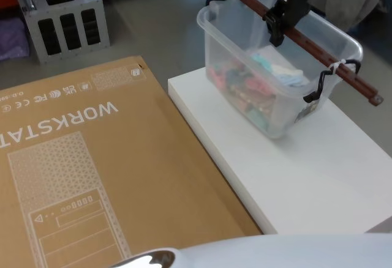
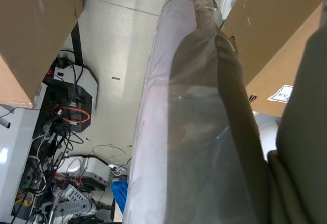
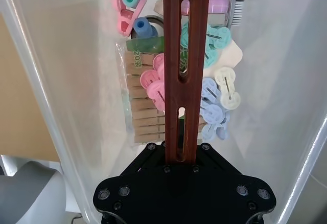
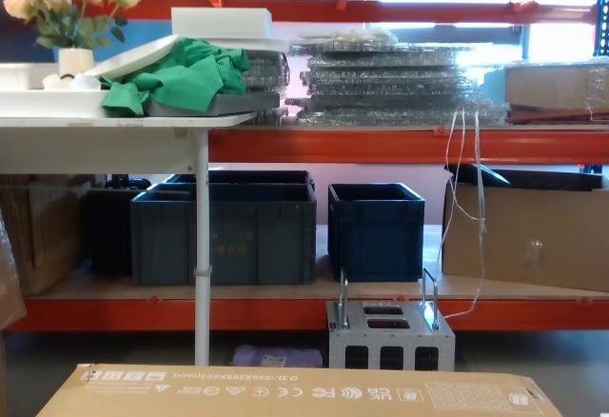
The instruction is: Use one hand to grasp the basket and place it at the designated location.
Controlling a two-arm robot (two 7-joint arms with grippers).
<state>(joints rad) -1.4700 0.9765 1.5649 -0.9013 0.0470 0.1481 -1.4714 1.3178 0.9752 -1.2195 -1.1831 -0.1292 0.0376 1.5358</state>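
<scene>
A white platform (image 1: 318, 176) lies beside a flat brown carton (image 1: 92, 176), with orange racking and dark blue crates (image 4: 376, 229) behind. The basket (image 1: 245, 54) sits on the platform's far end. The right gripper (image 1: 283, 12) is above it, jaws closed around the middle of its red-brown handle (image 3: 185, 40), over clothes pegs (image 3: 153, 106) inside.

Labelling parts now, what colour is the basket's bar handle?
Dark red-brown; the handle shows best in the right wrist view.
</scene>
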